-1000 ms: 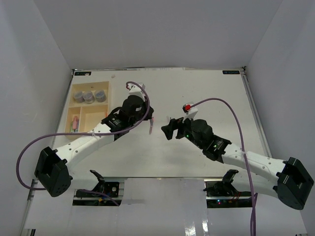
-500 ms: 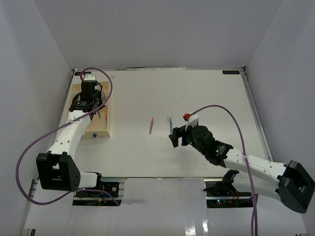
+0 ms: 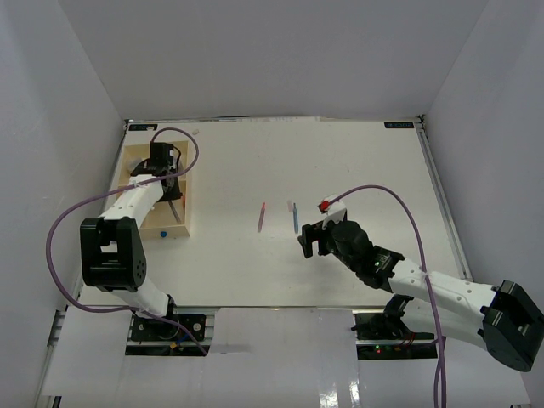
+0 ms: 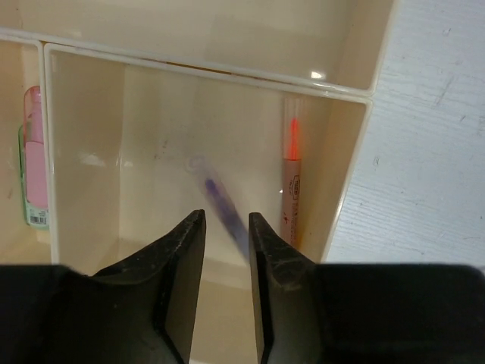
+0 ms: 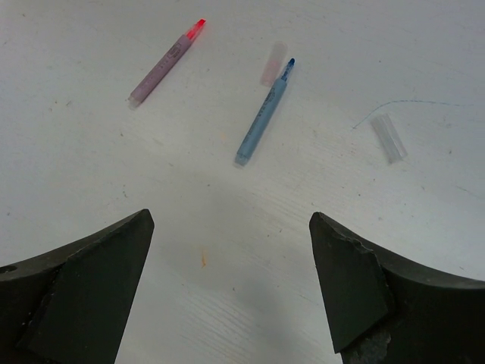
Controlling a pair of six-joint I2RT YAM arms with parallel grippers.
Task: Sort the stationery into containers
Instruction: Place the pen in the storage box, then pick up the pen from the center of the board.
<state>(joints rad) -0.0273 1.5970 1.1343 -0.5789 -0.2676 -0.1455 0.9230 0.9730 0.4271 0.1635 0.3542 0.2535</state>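
As left tool (image 4: 226, 231) hovers, tray (image 4: 356, 102), seemingly purple pen (image 4: 222, 206).

Layout: tray (image 3: 174, 231) at 9 o'clock on the desk (image 3: 340, 153), two pens mid-desk.
The second pen (image 3: 295, 218) lies at 3 o'clock of the first pen (image 3: 262, 217), apart; right tool (image 3: 312, 240) at their 5 o'clock; left tool (image 4: 226, 227) above a tray compartment.
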